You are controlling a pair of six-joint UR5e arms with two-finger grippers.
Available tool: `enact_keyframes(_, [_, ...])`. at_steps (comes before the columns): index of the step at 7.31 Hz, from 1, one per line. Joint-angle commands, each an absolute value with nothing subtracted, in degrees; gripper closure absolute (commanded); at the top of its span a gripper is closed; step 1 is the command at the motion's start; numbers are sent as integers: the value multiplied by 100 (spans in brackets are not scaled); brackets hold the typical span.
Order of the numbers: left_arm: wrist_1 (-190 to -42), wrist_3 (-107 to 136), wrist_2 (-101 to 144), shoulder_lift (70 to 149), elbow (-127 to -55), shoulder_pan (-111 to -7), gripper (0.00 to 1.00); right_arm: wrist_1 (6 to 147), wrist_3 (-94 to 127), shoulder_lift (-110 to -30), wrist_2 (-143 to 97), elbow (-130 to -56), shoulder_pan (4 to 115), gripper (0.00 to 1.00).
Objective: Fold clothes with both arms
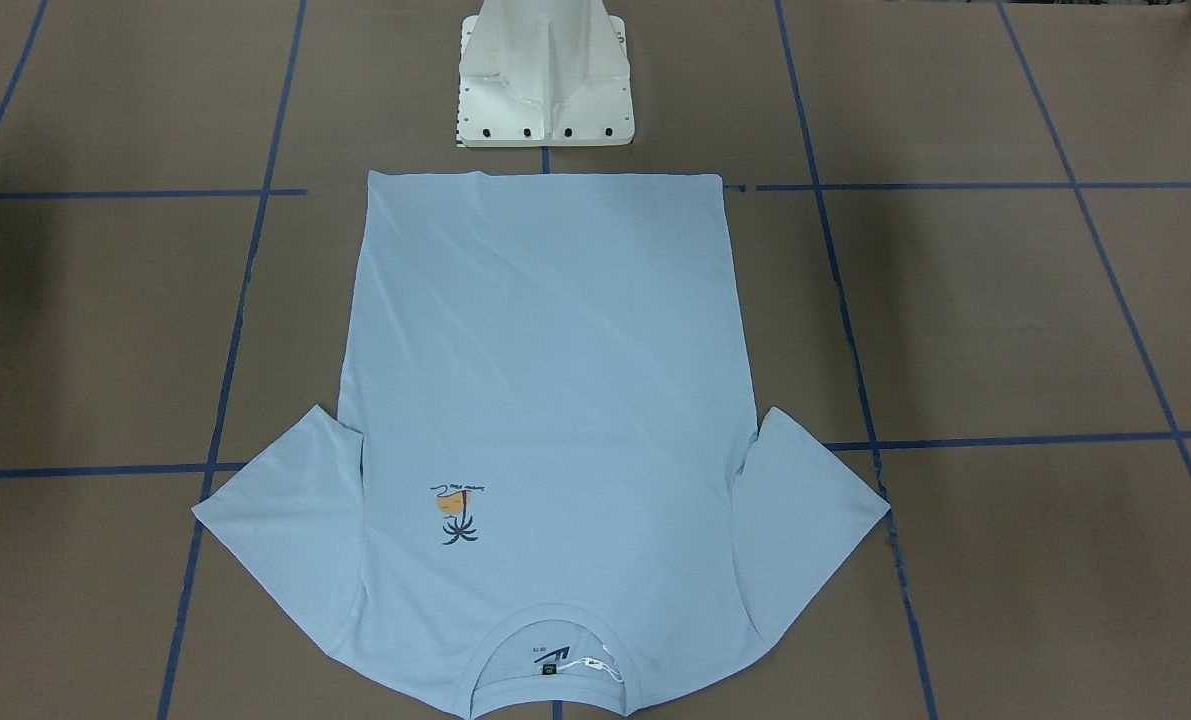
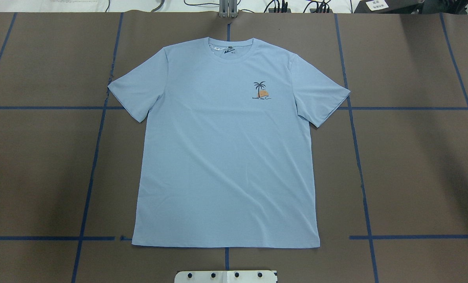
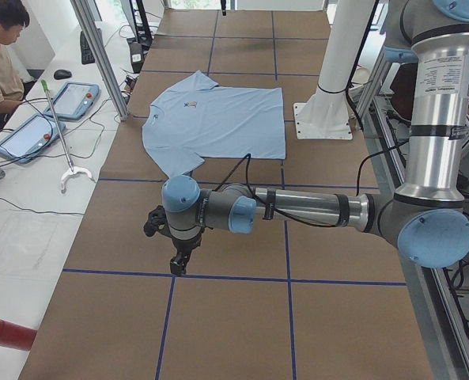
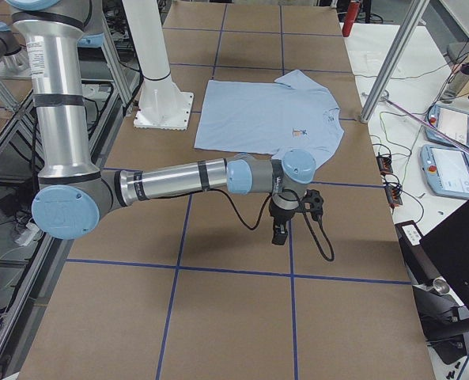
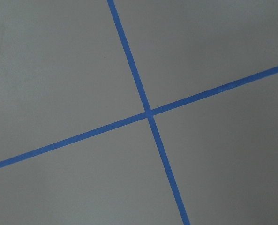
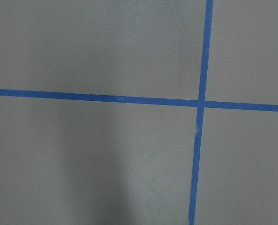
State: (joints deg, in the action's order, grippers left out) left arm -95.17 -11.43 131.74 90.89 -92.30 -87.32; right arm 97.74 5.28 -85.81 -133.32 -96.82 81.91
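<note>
Jaw opening cannot be told on either arm. Left arm [image 3: 305, 207] and right arm [image 4: 171, 180] are stretched out low over the bench [image 2: 414, 165], jaws pointed down. T-shirt [image 2: 226, 149] is laid flat mid-bench, well apart.

The T-shirt [image 2: 226, 149] lies flat on the worktop [image 2: 414, 165], its hem [image 2: 226, 244] nearest the pedestal [image 1: 545, 80] and its collar [image 2: 230, 50] farthest, with the left tool [image 3: 179, 265] well to its left and the right tool [image 4: 279, 235] well to its right.
</note>
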Motion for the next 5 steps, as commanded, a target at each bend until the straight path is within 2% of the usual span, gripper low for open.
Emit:
enact_keyframes(1, [-9719,-1116,13279,9027,-9255,-8719,0,9773,536,-8569,-13333,-9738,8191,0])
enact_keyframes(3, [-9756,-1090,13456,8983,-9255,-8710,0,9747,536,-8508,-13333,-9791,8183,0])
enact_keyframes(5, [-9913,-1116,13560,8991,-9272,-8666,0,8724,824,-8552,-13307,-9739,7904,0])
